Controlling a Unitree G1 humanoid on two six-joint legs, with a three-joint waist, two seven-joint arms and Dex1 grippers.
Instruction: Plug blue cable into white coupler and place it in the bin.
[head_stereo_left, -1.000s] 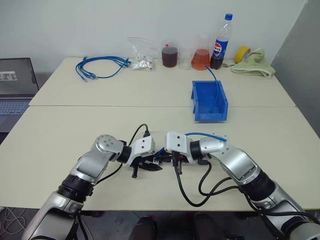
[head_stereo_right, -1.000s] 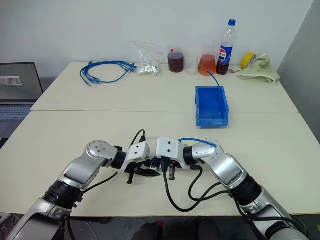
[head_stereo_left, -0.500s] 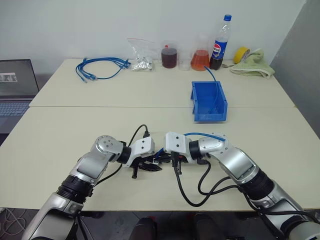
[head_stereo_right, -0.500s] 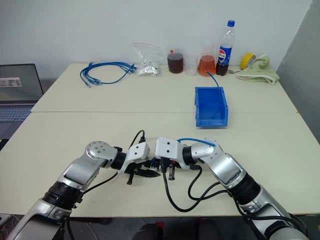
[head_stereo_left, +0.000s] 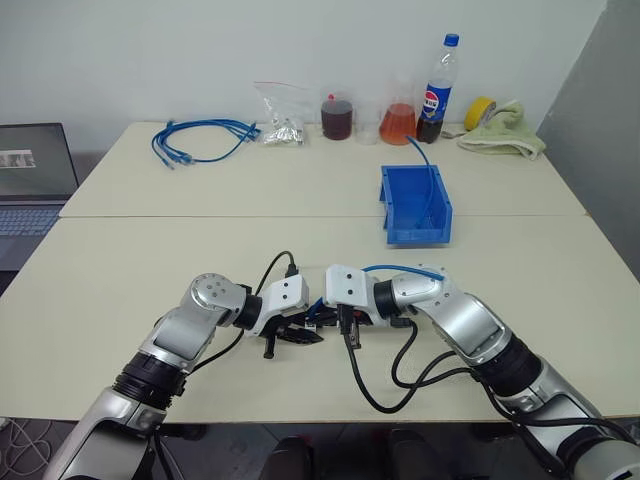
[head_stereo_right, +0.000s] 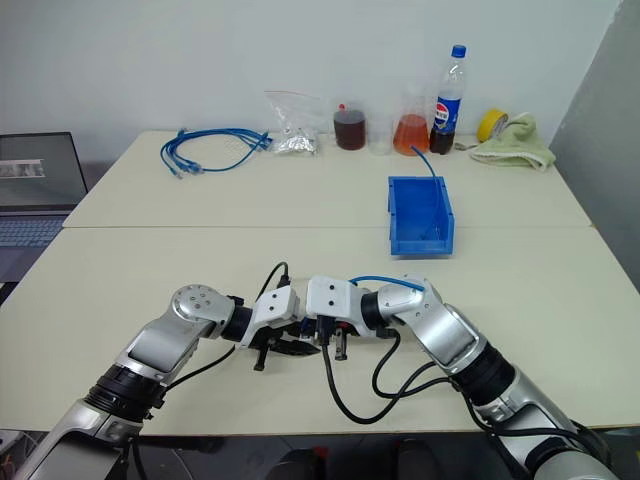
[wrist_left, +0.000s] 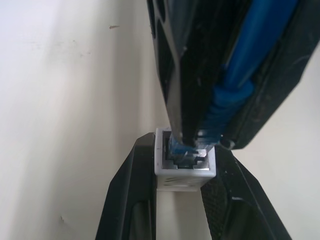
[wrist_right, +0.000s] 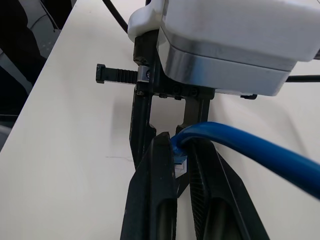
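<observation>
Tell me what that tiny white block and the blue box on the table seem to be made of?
The white coupler looks like hard moulded plastic: smooth, slightly glossy walls with crisp square edges around its socket. The bin also looks like rigid plastic: one even blue colour, thin straight walls and a dull sheen.

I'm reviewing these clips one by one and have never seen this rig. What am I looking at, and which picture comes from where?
A two-armed humanoid robot works at a cream table. The two wide pictures come from its head; the two close-ups come from cameras on its wrists. The left gripper is shut on the white coupler. The right gripper is shut on the blue cable, pressing its plug into the coupler's socket. Farther back sit the bin, a coil of blue cables, a cola bottle and a laptop.
</observation>
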